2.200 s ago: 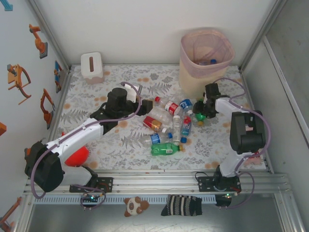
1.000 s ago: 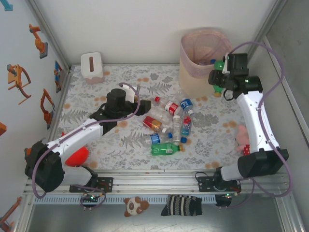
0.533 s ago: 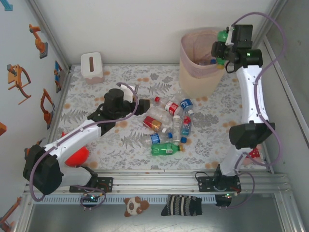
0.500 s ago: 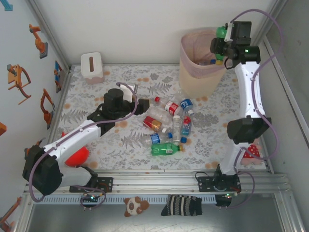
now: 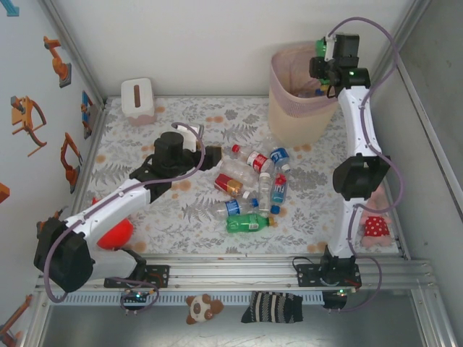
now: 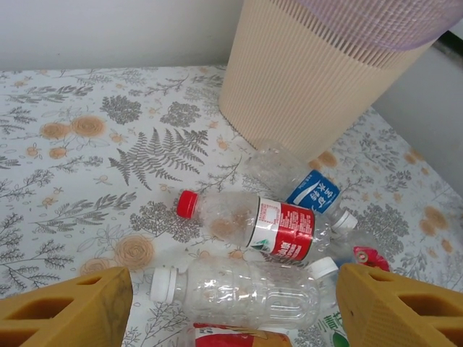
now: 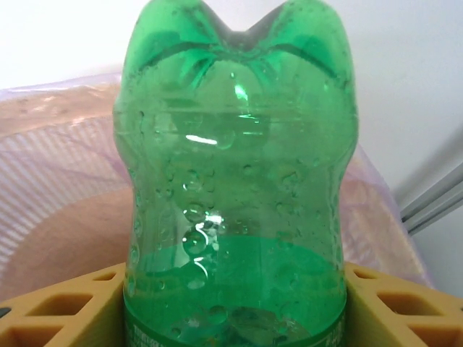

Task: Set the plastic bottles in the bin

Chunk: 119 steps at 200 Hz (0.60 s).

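Observation:
My right gripper (image 5: pixel 320 61) is raised over the far right rim of the beige-pink bin (image 5: pixel 298 108) and is shut on a green bottle (image 5: pixel 319 48). In the right wrist view the green bottle (image 7: pixel 235 181) stands between the yellow fingers (image 7: pixel 65 311), with the bin's rim (image 7: pixel 51 108) behind it. A pile of plastic bottles (image 5: pixel 253 189) lies mid-table. My left gripper (image 5: pixel 215 157) is open at the pile's left edge. A clear white-capped bottle (image 6: pixel 253 289) lies well below its fingers (image 6: pixel 401 307), untouched, with a red-labelled bottle (image 6: pixel 271 228) just beyond it.
A white tissue box (image 5: pixel 137 100) sits at the back left. A red ball (image 5: pixel 116 233) lies by the left arm's base and a red spotted plush toy (image 5: pixel 375 228) near the right wall. A blue-capped bottle (image 5: pixel 318 92) lies inside the bin.
My right arm has lifted the green bottle from the table beside the pile up to the bin's far right rim. My left gripper has barely moved, still open.

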### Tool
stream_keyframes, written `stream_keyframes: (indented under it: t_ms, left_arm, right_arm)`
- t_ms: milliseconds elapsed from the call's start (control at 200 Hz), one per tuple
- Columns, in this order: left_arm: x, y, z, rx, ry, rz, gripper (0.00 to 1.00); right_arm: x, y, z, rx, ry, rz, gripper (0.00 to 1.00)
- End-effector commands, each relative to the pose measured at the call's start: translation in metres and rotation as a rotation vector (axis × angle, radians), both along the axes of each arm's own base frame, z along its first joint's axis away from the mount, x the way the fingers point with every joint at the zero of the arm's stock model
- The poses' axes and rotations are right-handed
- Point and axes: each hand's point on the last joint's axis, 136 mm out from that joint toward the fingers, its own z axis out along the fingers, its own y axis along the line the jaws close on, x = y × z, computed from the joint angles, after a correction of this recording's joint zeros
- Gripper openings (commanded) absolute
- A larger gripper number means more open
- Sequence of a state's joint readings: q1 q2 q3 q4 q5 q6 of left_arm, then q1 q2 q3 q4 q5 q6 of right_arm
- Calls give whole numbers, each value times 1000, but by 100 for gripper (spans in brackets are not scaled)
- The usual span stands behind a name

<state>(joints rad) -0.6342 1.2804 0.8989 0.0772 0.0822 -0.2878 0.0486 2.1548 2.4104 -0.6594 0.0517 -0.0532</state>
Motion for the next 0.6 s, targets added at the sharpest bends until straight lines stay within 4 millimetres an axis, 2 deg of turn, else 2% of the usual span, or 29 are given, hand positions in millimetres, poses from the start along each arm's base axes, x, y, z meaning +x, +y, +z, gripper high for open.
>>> stream_keyframes:
  t_ms: [0,150,396,521,591]
  left_arm:
    - [4,1,-4,16,6,6,74]
    - [6,-2,-9,17,19,2,74]
    - [9,-2,-14,12,33,9,74]
    - [7,-1,-14,0,36,5,74]
    - [7,-2,-14,-2,40,1,74]
  right_arm:
    - [17,-15,1,-139,-48,-11,63]
    - [23,-23,-22,-210,0,-26,63]
    - [20,-35,-53,-277,86,-62,68]
    - [16,-37,-54,-277,101,-74,76]
    - [12,-38,-47,-269,88,-88,80]
